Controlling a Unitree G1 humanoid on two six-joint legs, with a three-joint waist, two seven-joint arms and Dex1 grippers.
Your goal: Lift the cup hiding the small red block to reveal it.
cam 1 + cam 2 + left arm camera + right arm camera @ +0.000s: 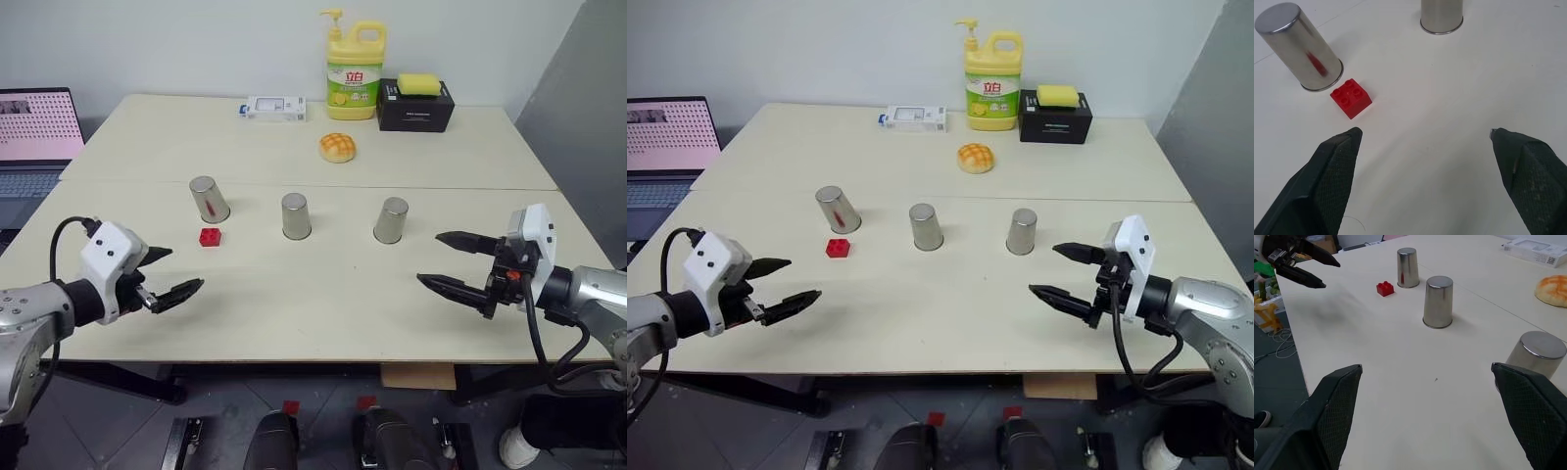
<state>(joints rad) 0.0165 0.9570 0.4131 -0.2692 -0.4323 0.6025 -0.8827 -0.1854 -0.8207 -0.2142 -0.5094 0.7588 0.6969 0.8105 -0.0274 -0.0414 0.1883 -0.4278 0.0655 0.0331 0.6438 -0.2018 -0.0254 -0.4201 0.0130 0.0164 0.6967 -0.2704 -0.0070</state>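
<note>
Already we can see the small red block [210, 236] lying bare on the table [323, 304], just beside the base of the left cup [209, 199]; its red shows mirrored in that cup's wall. All three cups stand mouth down in a row: the left one, the middle cup [296, 215] and the right cup [391, 220], well apart from one another.

Our left gripper [172, 279] hovers near the block with its two fingers spread wide and nothing between them. Our right gripper [453, 262] hangs out beyond the right cup, likewise wide open and empty.

We judge the cups to be thin metal, so light and stiff, but smooth and slightly tapered, hence slippery: a grip near the narrow closed top could slide off. We would close across the side wall about halfway up, squarely, and lift straight so the rim does not drag. Since the block lies so close to the left cup, a sideways nudge could knock it away. The block itself looks hard and very light.
</note>
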